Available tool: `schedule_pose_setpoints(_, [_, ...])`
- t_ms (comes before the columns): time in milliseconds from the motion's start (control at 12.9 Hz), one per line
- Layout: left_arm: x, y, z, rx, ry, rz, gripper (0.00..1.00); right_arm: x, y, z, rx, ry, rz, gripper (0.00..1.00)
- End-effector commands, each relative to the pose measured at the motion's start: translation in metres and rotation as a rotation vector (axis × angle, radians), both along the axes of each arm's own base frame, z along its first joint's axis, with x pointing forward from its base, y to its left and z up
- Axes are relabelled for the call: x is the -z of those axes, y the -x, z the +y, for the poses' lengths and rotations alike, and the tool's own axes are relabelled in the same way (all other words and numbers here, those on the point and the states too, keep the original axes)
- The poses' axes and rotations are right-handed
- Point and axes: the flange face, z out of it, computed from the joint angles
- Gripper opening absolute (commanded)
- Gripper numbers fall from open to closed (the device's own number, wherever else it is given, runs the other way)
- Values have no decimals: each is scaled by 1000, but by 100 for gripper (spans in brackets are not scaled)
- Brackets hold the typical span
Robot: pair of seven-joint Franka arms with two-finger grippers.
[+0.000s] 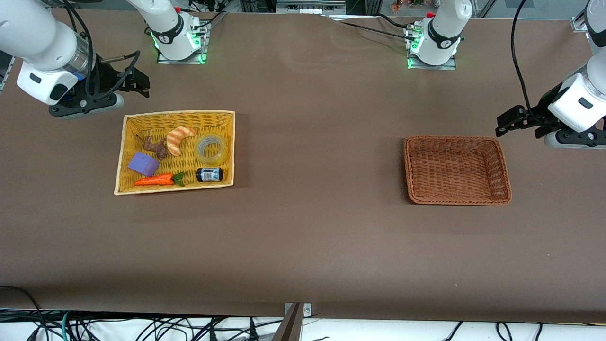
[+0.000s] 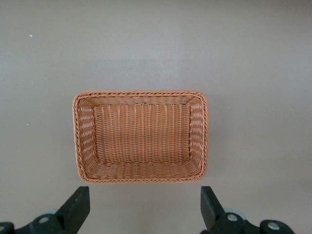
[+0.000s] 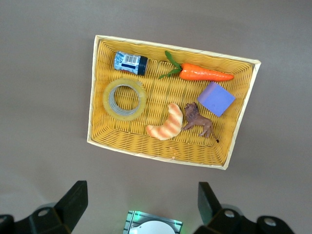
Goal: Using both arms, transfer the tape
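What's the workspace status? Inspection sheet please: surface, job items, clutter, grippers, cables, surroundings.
Surface: brown table, flat and bare between the baskets.
Job's things: tape lies flat in the yellow basket, at the right arm's end; brown basket, at the left arm's end, holds nothing.
Clutter: croissant, toy lion, purple block, carrot, black jar, all in the yellow basket.
Grippers: left gripper open, above the table beside the brown basket; right gripper open, beside the yellow basket.
Cables: black cables hang along the arms.
Surroundings: loose wires below the table edge.

White jointed arms w/ black bands, black cables; black two-finger grippers: left gripper [image 1: 509,124], right gripper [image 1: 140,84]. Green lights at bases; red buttons.
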Motion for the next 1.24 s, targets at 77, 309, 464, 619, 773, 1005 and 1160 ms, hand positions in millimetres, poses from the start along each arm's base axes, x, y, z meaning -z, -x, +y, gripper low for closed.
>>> schedule_pose_setpoints(77, [-6, 4, 2, 12, 19, 0, 100, -10, 7, -3, -12, -4, 1, 100])
schedule_pose_setpoints(309, [-6, 4, 2, 12, 19, 0, 100, -12, 2, -3, -20, 4, -18, 100])
schedule_pose_setpoints(464, [-7, 4, 2, 12, 19, -1, 100, -12, 2, -4, -21, 9, -19, 100])
schedule_pose_setpoints(619, [-7, 4, 0, 15, 19, -1, 100, -12, 3, -4, -22, 12, -16, 100])
schedule_pose_setpoints(773, [-7, 4, 0, 15, 19, -1, 100, -10, 3, -5, -22, 15, -9, 100])
schedule_pose_setpoints(1005, [-7, 4, 0, 15, 19, -3, 100, -8, 4, -5, -22, 15, 0, 100])
schedule_pose_setpoints(1160, [-7, 4, -2, 18, 19, -3, 100, -7, 4, -5, -22, 16, 3, 100])
